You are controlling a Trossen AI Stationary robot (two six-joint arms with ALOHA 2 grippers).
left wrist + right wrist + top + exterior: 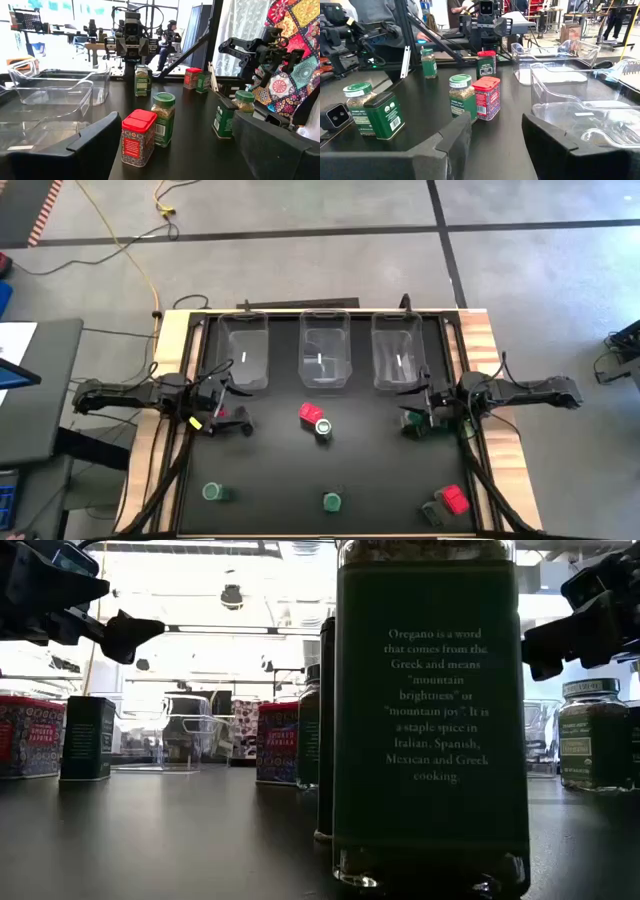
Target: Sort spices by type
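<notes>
Oregano jar (430, 710) and other spices still loose on bench, bins (323, 348) empty; left gripper (222, 420) and right gripper (420, 423) apart, holding nothing.

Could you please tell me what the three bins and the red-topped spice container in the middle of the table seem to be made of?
The three bins look like clear, glossy plastic: the table shows through their walls and the rims catch highlights. The red-topped container looks like a printed tin with a red, probably plastic, flip lid, though patterned card cannot be ruled out.

Overhead, table-level, two facing wrist views
</notes>
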